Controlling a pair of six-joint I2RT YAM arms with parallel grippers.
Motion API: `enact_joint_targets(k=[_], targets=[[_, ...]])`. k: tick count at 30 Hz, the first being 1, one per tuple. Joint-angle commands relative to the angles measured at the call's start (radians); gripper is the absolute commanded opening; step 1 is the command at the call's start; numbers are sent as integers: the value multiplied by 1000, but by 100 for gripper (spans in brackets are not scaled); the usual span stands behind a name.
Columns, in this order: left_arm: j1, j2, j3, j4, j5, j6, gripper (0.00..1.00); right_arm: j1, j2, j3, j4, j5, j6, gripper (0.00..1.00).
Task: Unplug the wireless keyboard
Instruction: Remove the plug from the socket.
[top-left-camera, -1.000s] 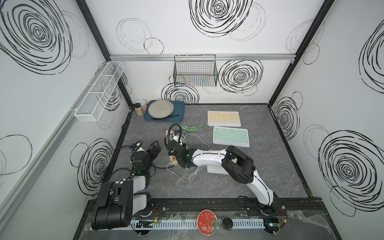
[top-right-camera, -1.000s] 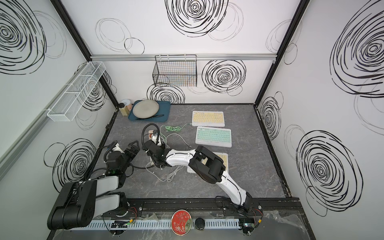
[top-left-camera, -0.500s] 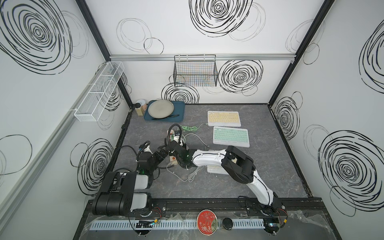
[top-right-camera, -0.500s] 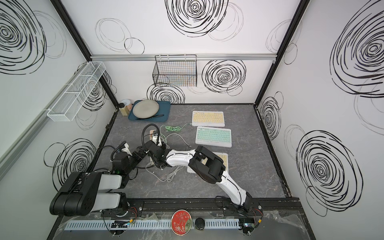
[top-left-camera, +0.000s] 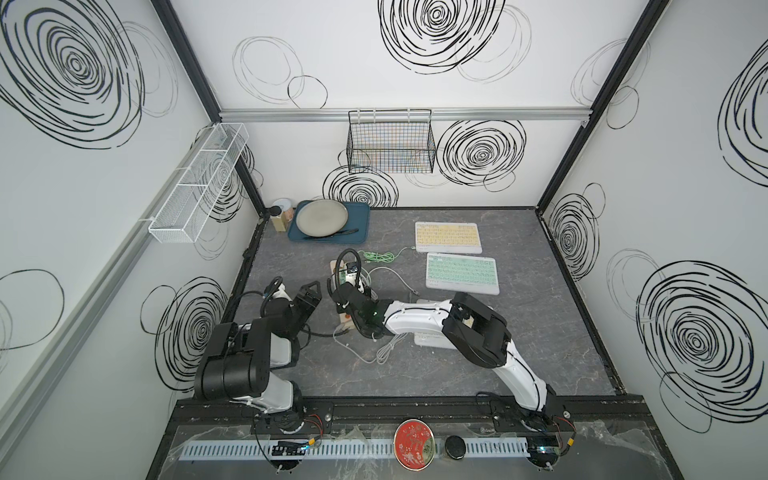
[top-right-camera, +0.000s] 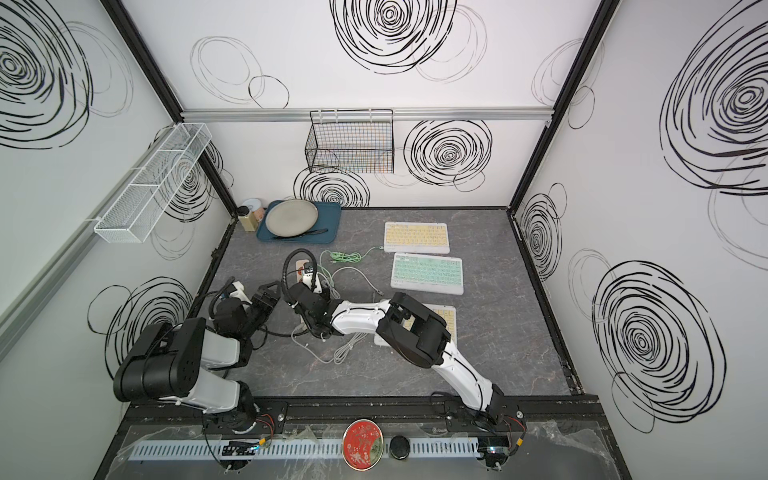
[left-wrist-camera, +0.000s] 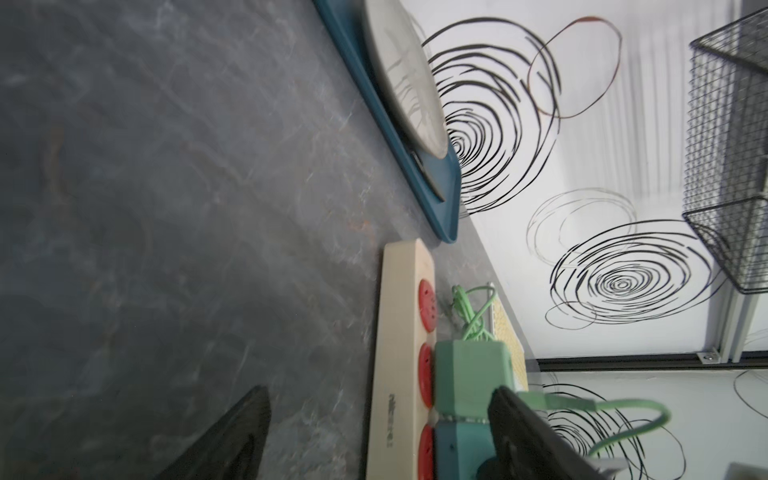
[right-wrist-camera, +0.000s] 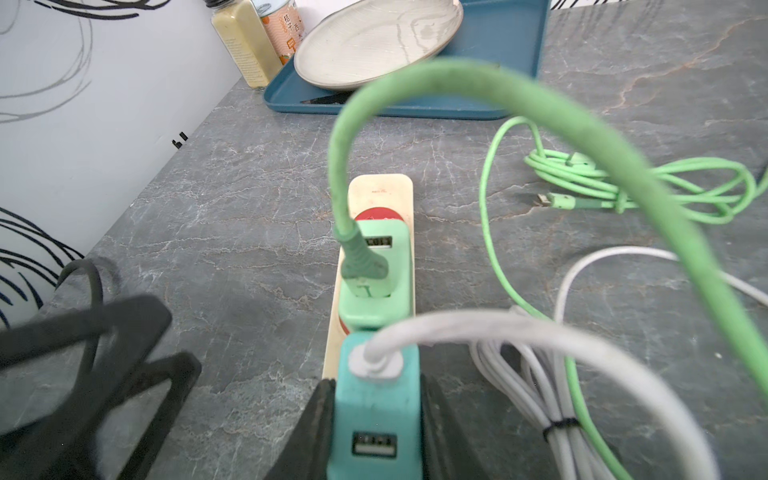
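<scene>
The right gripper (right-wrist-camera: 377, 390) pinched the teal charger (right-wrist-camera: 374, 415) on the power strip (right-wrist-camera: 380, 187); left gripper (left-wrist-camera: 378, 392) was spread wide beside the strip.

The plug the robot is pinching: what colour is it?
Teal plug, with a white cable in it. The right wrist view shows it best.

Counter (top-right-camera: 498, 353), grey marble.
- Tray (top-right-camera: 332, 226) with plate (top-right-camera: 291, 217) at the back corner, two jars (top-right-camera: 251, 214) beside it.
- Yellow keyboard (top-right-camera: 417, 237); green keyboard (top-right-camera: 427, 273) just in front of it; third keyboard (top-right-camera: 449, 316) partly under the right arm.
- Green cable (top-right-camera: 343, 257), coiled.
- White cable (top-right-camera: 345, 351), loose.
- Power strip (top-right-camera: 296, 265) under the right tool (top-right-camera: 309, 286); left tool (top-right-camera: 272, 291) just beside.

Walls: black basket (top-right-camera: 351, 145), white rack (top-right-camera: 153, 183).
</scene>
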Motion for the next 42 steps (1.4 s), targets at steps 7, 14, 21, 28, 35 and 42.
enact_joint_targets(k=[7, 14, 21, 28, 35, 42], targets=[[14, 25, 121, -21, 59, -16, 83, 7, -4, -40, 108, -79, -96, 45], [-1, 83, 192, -33, 69, -26, 83, 7, 20, -31, 141, -103, -162, 42], [-17, 112, 266, -65, 47, -28, 83, -4, 14, -55, 149, -92, -176, 23], [-37, 186, 376, -98, 86, -29, 83, -2, 9, -77, 167, -92, -169, 21], [-71, 327, 462, -1, 126, -106, 50, 9, 6, -84, 180, -91, -169, 21], [-104, 391, 544, -88, 168, -71, 51, 11, -7, -115, 217, -105, -179, 20]])
